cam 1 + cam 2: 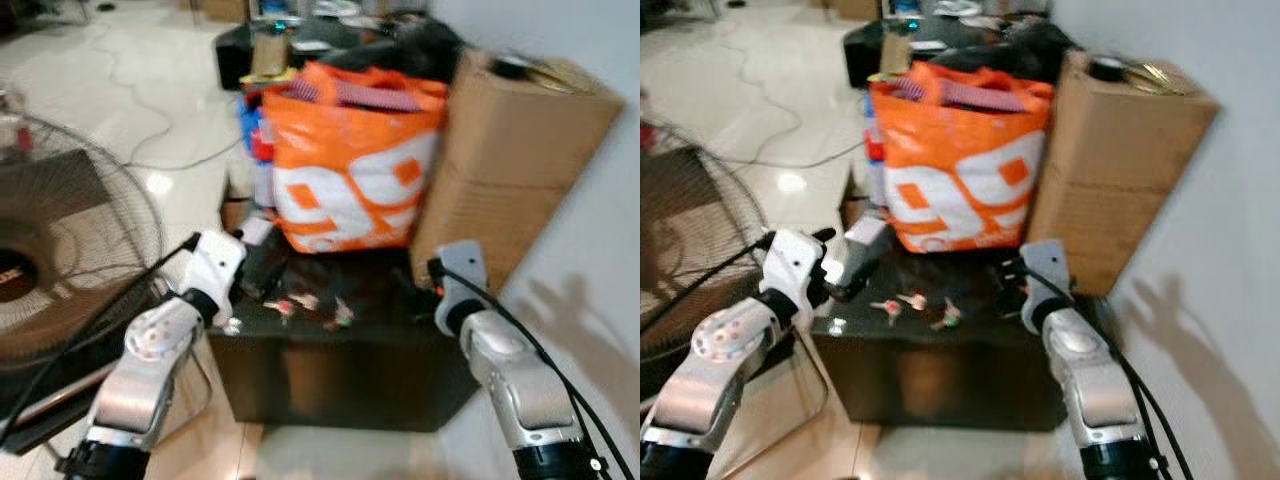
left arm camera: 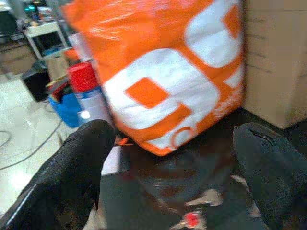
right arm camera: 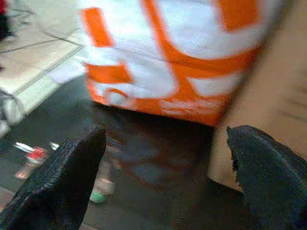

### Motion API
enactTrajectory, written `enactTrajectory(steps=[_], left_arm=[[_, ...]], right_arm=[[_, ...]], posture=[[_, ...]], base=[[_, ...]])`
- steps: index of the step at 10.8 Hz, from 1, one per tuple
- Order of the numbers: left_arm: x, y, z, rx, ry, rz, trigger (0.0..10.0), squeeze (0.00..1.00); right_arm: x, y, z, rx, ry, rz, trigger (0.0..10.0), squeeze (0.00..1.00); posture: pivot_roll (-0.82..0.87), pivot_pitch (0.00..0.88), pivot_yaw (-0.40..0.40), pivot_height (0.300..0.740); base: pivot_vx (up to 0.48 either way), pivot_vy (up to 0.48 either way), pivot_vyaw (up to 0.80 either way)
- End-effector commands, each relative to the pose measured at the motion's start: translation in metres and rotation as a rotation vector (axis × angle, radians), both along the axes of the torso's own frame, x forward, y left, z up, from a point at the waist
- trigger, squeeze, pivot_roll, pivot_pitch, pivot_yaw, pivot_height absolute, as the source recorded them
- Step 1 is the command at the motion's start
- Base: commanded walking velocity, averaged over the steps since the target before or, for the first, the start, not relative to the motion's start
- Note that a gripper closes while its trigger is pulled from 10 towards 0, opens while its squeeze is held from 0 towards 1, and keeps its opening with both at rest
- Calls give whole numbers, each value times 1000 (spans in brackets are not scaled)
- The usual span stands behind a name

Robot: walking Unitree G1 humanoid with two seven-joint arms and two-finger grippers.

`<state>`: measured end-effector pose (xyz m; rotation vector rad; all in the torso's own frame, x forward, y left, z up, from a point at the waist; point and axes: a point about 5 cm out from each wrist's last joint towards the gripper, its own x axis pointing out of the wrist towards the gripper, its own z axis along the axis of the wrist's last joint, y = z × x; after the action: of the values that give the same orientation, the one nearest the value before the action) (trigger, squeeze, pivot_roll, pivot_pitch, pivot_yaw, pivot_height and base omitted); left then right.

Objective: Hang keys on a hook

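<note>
The two silver arms come first, low in the head views, both reaching toward a dark table [image 1: 340,370]. The left gripper [image 2: 175,158] hovers at the table's left edge with its fingers wide apart and holds nothing. The right gripper [image 3: 165,163] hovers at the right edge, near a cardboard box [image 1: 510,150], also wide open and empty.

The keys [image 1: 310,308] lie flat on the table top between the two grippers, in front of an orange bag [image 1: 350,170]. They look like several small keys with coloured heads (red and green, as far as the blur lets me tell), spread loosely and just beside each other. I cannot tell if a ring joins them.

I judge the keys to be light, hard and thin, and they can slide on the glossy top when a finger pushes them. A flat key is difficult to pinch from above. The thicker coloured head is the better place to hold, or the ring if there is one, because the ring must also go over the hook. A fan [image 1: 60,250] stands at the left, well apart.
</note>
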<state>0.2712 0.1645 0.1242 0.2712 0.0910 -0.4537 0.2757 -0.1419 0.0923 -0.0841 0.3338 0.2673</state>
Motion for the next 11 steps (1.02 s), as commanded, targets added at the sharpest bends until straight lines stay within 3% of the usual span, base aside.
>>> enactTrajectory(steps=[1,3,5,6,7,11], left_arm=[[-1,3,1,4,3,13,10000,0],[-4,0,-3,27,18,-6,10000,0],[-14,-6,-10,25,73,-66,10000,0],[-19,-9,-13,39,91,-94,10000,0],[-27,-10,-17,62,126,-122,10000,0],[-39,3,-28,136,196,-121,10000,0]], right_arm=[[-2,4,3,4,-2,27,10000,0],[-1,-1,-1,-39,34,48,10000,0],[5,12,-19,-65,141,171,10000,0],[5,18,-29,-74,174,203,10000,1000],[5,28,-47,-74,235,234,10000,1000],[3,56,-80,-92,296,306,10000,1000]], posture=[[0,0,-38,740],[-26,0,-26,740],[-57,0,-27,740],[-59,0,-31,740],[-67,0,-38,740],[-87,0,-43,740]], base=[[322,0,0],[146,0,0],[0,0,0],[0,0,0],[0,0,0],[0,0,0]])
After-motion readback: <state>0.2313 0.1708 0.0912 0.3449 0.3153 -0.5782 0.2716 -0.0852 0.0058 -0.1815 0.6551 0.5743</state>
